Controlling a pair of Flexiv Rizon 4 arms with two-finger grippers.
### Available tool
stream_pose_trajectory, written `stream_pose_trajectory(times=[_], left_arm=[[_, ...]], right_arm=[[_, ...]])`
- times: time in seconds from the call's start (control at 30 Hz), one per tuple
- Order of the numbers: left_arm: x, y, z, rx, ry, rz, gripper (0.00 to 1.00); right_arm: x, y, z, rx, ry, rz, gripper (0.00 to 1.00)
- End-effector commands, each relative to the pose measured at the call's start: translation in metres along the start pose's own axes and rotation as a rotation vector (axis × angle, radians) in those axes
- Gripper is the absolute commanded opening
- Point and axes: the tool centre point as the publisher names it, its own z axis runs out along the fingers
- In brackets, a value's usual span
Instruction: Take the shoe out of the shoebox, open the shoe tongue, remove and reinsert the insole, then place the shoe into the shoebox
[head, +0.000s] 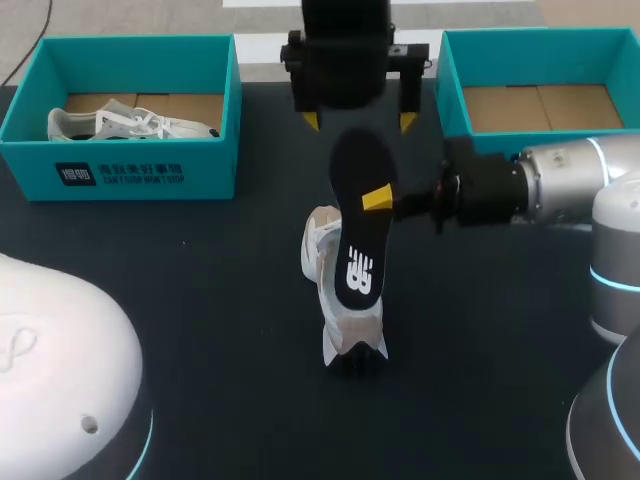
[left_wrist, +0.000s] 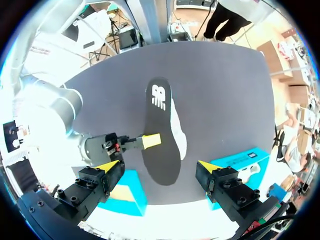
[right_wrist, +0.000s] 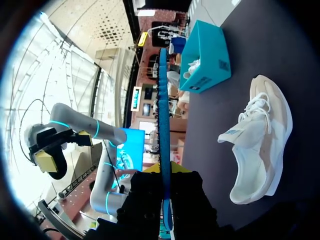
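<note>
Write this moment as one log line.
right gripper: shut on insole | left gripper: open | shoe: on table

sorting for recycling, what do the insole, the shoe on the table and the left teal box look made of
Insole: likely foam, matte black face, thin blue edge. Shoe: seemingly white mesh with beige suede-like panels, fabric laces. Shoebox: cardboard, teal outside, bare brown flaps inside.

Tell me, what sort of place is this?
Probably a robot test bench, perhaps for shoe handling: two robot arms over a dark table, the right gripper holding an insole above a shoe, and teal shoeboxes at the back.
</note>
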Motion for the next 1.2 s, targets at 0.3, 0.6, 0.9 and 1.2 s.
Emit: stream_pose_trajectory(times=[0.3,0.6,0.9,1.2], left_arm=[[0.045,-0.01,0.005,-0.09,-0.44,0.008,1.0],[0.066,-0.008,0.006,-0.088,-0.639,0.043,1.0],[0.079,-0.014,0.011,-0.154,-0.842,0.008,1.0],[0.095,-0.016,0.019,-0.197,-1.046,-0.062,1.0]], right_arm=[[0.004,-0.001,-0.01,-0.015,-0.011,-0.002,0.0],[0.005,-0.005,-0.015,-0.023,-0.016,0.004,0.0],[0.017,-0.008,-0.02,-0.03,0.005,0.004,0.0],[0.031,-0.005,-0.02,-0.016,0.045,0.017,0.0]])
